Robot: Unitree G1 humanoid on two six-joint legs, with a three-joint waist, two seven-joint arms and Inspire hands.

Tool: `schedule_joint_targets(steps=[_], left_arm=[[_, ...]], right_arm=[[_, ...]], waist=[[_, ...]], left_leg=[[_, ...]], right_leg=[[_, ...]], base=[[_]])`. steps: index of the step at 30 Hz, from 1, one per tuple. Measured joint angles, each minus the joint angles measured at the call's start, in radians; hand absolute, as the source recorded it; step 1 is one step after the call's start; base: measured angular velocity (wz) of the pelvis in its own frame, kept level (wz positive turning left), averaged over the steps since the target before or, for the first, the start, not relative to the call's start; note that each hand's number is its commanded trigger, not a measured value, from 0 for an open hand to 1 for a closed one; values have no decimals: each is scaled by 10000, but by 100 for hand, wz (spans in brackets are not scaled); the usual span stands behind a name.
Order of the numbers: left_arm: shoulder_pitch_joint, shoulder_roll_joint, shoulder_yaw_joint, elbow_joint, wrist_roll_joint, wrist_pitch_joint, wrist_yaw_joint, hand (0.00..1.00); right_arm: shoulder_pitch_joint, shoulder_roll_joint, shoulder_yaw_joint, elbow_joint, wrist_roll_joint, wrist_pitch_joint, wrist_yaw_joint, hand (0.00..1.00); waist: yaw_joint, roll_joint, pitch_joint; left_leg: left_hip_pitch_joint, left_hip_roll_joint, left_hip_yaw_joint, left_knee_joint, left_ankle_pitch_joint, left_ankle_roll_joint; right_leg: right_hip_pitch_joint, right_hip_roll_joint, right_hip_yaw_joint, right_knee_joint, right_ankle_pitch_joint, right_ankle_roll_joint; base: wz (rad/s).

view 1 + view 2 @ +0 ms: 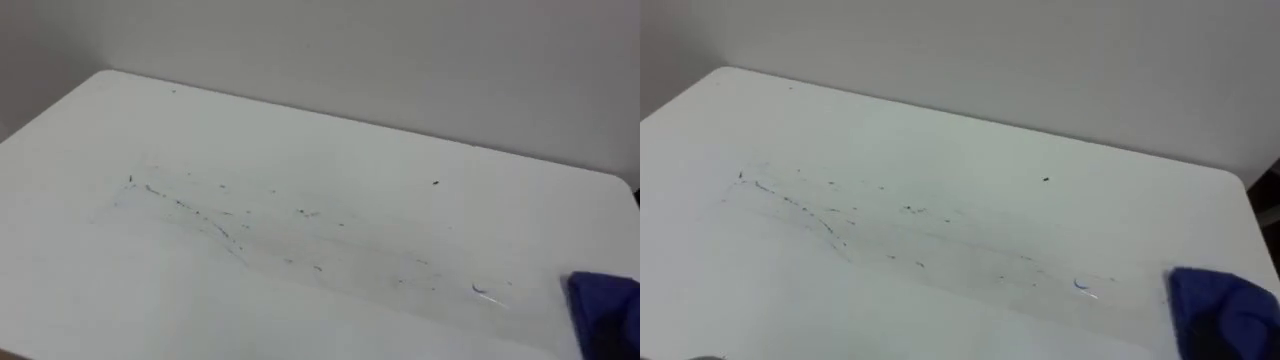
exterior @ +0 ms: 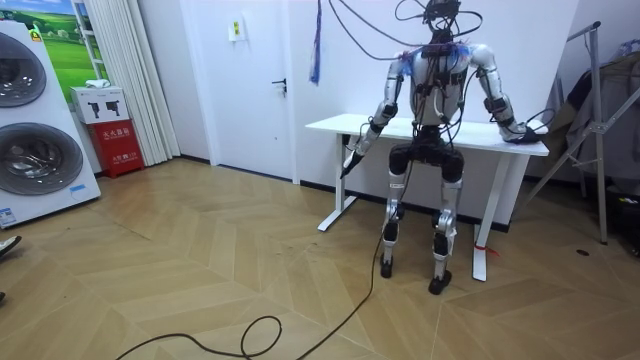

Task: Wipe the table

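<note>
The robot stands close against the near long edge of a white rectangular table, facing the wall behind it, with its back to the room camera. At the room view's left, two stacked white front-loading washing machines have dark round doors, and what is in the drums cannot be told. Beside them is a low red cabinet whose contents are likewise hidden.

On the tabletop, a crumpled dark blue cloth lies at the right end, near the front edge. In the room view the right hand rests on the table at that same end, but its fingers cannot be made out. The left hand hangs in front of the table's near edge, toward the left, below the top, its grip also unclear.

A thin trail of dark scribbled marks runs diagonally across the middle of the table. A small blue curl lies just left of the cloth, and a single dark speck sits farther back.
</note>
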Motion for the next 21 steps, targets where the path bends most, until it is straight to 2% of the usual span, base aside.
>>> schedule_joint_targets(steps=[1,4,6,7,9,10,11,12,13,14,15,17,19,20,21], left_arm=[[7,-1,-122,-2,-48,2,101,0],[133,-46,-736,125,-336,47,191,0],[137,-151,-1112,309,-690,252,219,0],[108,-195,-1139,382,-717,255,219,0],[-179,-297,-1246,661,-735,331,228,0],[-282,-288,-1378,728,-742,360,230,0],[-415,-267,-1606,906,-747,420,220,0],[-530,-270,-1747,977,-753,440,194,0],[-590,-270,-1845,966,-757,461,166,0],[-679,-273,-2074,866,-757,514,60,0],[-665,-329,-2216,597,-752,562,-34,0],[-410,-364,-2257,393,-772,552,-48,0],[-111,-368,-2242,394,-858,639,-47,0],[120,-394,-2244,394,-934,650,-53,0],[371,-418,-2239,390,-945,654,-60,0]], right_arm=[[-30,3,7,-3,12,45,5,100],[-580,67,163,-39,27,706,123,100],[-1348,169,392,-261,-7,1573,503,100],[-1601,200,473,-340,-41,1869,631,100],[-2600,410,1062,-931,-812,2941,1354,100],[-2820,423,1461,-1209,-924,3156,1539,100],[-3455,497,2323,-1540,-1535,3343,1954,100],[-4186,635,3097,-1841,-2227,3450,2448,100],[-4554,697,3505,-1972,-2541,3426,2658,100],[-5190,752,4011,-2077,-2966,3303,3000,100],[-5687,759,4328,-2113,-3425,3228,3323,100],[-5973,847,4654,-2137,-3795,3084,3680,100],[-5854,865,4816,-2101,-4077,2927,3777,100],[-5427,876,4705,-2062,-4089,2774,3625,100],[-4974,875,4566,-2136,-4094,2424,3315,100]], waist=[[29,1,0],[158,23,3],[230,29,26],[340,55,26],[835,172,97],[991,220,115],[1209,289,218],[1278,328,261],[1327,348,312],[1514,410,434],[1765,487,492],[2145,506,435],[2290,496,421],[2198,490,418],[1922,484,410]], left_leg=[[12,3,-16,2,0,0],[79,95,80,12,-30,-56],[72,177,150,13,-6,-95],[70,188,135,12,-8,-96],[-56,204,-207,21,-11,-91],[-117,203,-342,30,-16,-83],[-204,190,-630,62,-26,-64],[-447,193,-939,141,2,-110],[-553,196,-1105,169,19,-133],[-668,216,-1278,160,125,-258],[-670,252,-1362,122,195,-328],[-615,271,-1489,-86,296,-348],[-488,259,-1598,-223,375,-357],[-445,199,-1662,-236,374,-348],[-379,133,-1638,-231,377,-341]], right_leg=[[2,0,2,1,7,-5],[22,80,106,-34,128,-65],[-117,192,297,-22,232,-175],[-186,248,429,-7,258,-215],[-600,409,545,143,410,-424],[-727,464,494,165,455,-491],[-884,588,505,167,502,-563],[-1098,706,500,176,521,-668],[-1180,760,499,189,500,-713],[-1279,832,475,172,404,-777],[-1362,866,428,144,304,-765],[-1390,886,306,143,250,-873],[-1250,854,89,132,174,-928],[-1073,816,-74,93,115,-877],[-878,763,-76,52,64,-812]], base=[[0],[-14],[-39],[-64],[-72],[-59],[-34],[-14],[18],[28],[29],[25],[33],[49],[52]])
